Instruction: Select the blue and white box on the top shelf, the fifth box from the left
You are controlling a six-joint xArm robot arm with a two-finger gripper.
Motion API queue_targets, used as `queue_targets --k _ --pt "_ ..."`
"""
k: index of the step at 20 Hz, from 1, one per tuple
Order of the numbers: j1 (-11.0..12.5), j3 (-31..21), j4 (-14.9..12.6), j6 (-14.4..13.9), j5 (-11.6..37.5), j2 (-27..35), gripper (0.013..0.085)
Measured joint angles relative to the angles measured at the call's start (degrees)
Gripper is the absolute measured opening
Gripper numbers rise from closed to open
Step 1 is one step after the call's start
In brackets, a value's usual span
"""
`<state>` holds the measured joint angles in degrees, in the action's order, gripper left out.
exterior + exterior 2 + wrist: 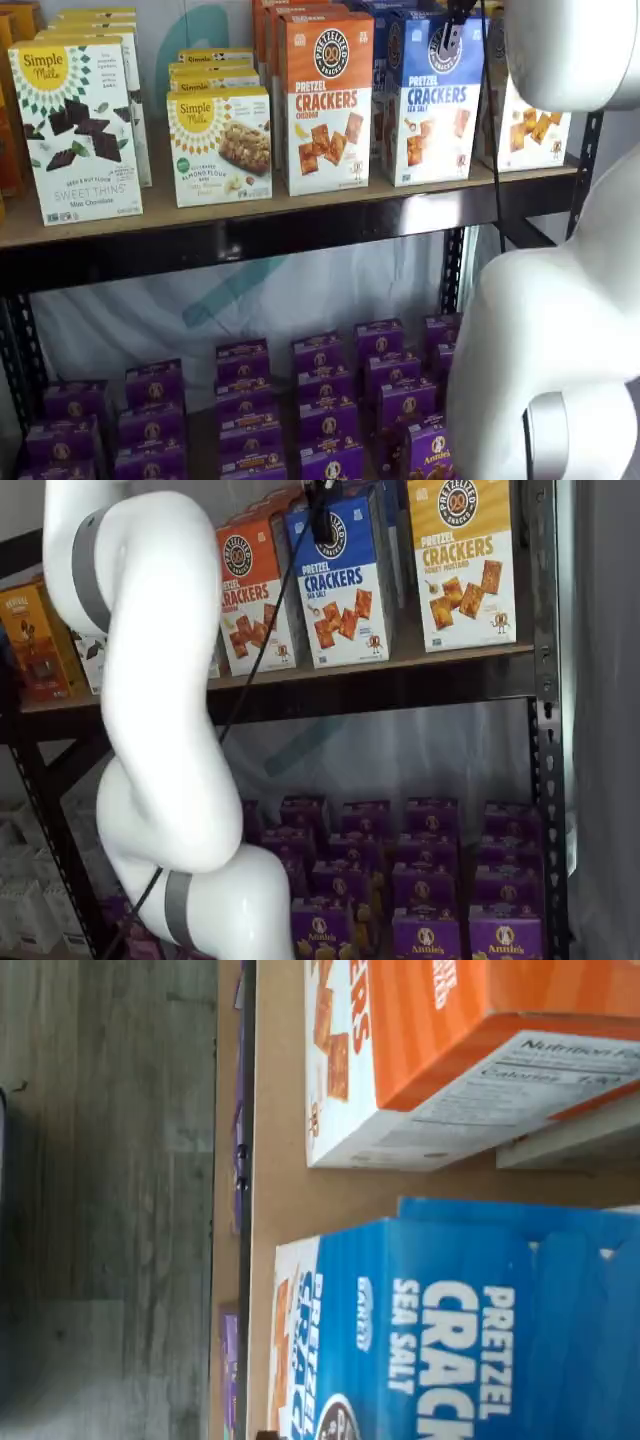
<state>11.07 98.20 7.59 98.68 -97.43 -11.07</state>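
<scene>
The pincer point(322, 515) hangs from the top edge in both shelf views, showing only as a dark shape with a cable beside it, directly in front of the upper part of the blue and white box point(345, 585). No gap between the fingers can be made out, so whether it is parted or closed cannot be told; no box is seen clamped in it.

The blue and white box stands upright on the top shelf point(300, 225), at upper centre in one shelf view and upper right of centre in the other point(433, 100). To its left, just beside it, stands the orange and white carton point(325, 105); to its right, the yellow and white carton point(462, 565).

In the wrist view, the blue box point(470, 1330) and the orange carton point(440, 1050) sit apart on the tan surface point(290, 1200).

Purple boxes point(425, 880) fill the lower level. The white arm point(150, 710) crosses the left of a shelf view.
</scene>
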Motion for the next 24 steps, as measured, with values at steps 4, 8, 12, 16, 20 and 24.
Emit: queue_targets --k 4,8,12,16,20,24 --pt "-0.1 0.0 -0.3 0.0 -0.6 0.2 0.0850" --pt "-0.1 -0.5 0.1 -0.2 -0.8 0.0 0.0850" --pt "-0.2 -1.3 0.6 -0.3 -0.3 -0.4 0.0770" --pt "-0.3 -1.7 0.5 -0.4 -0.1 -0.6 0.0690" --pt "-0.4 -2.1 0.5 -0.4 0.2 -0.8 0.0690" --pt "-0.2 -2.2 0.7 -0.3 0.3 -0.9 0.0610"
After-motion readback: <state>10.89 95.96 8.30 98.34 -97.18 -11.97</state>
